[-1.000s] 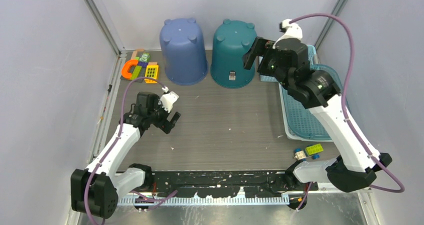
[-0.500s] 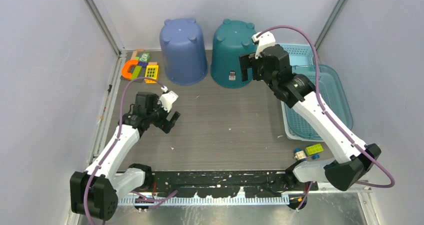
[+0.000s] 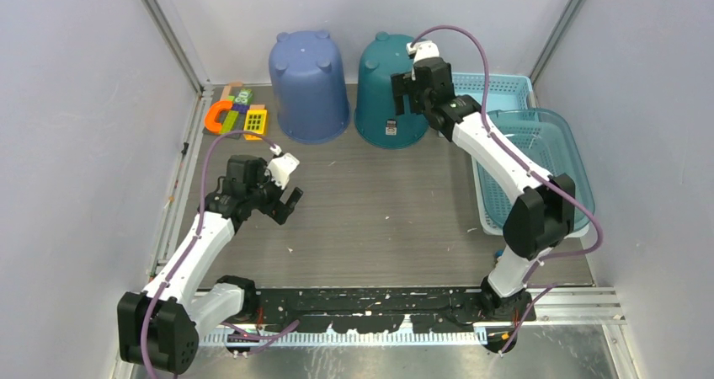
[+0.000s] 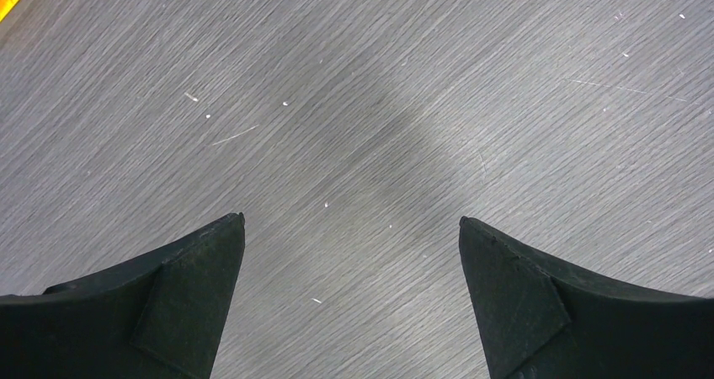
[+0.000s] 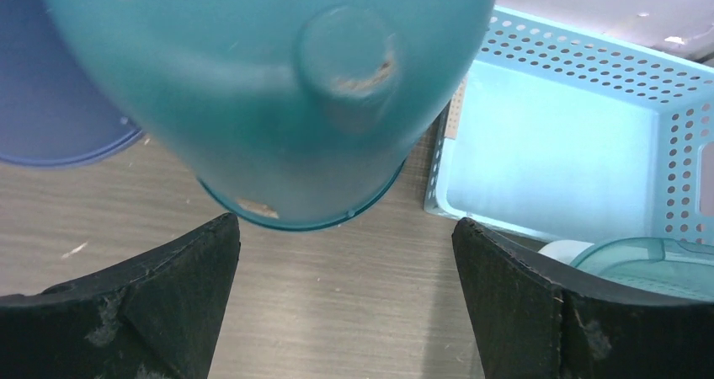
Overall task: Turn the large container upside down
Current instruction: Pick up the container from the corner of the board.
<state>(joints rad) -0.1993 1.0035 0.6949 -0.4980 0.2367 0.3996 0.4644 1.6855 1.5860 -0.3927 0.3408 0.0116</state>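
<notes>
We hold our right gripper [image 3: 410, 99] spread wide beside the bottom-up teal tub [image 3: 376, 88], our left gripper [image 3: 288, 206] released above the table [image 3: 379, 202].

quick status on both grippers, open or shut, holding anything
Left gripper: open, holding nothing, above the table.
Right gripper: open, holding nothing, facing the teal bucket.

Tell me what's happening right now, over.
Right pincer open, at the teal bucket. Left pincer open, over bare table. Bucket mouth-down, not gripped. Blue bucket close beside it.
</notes>
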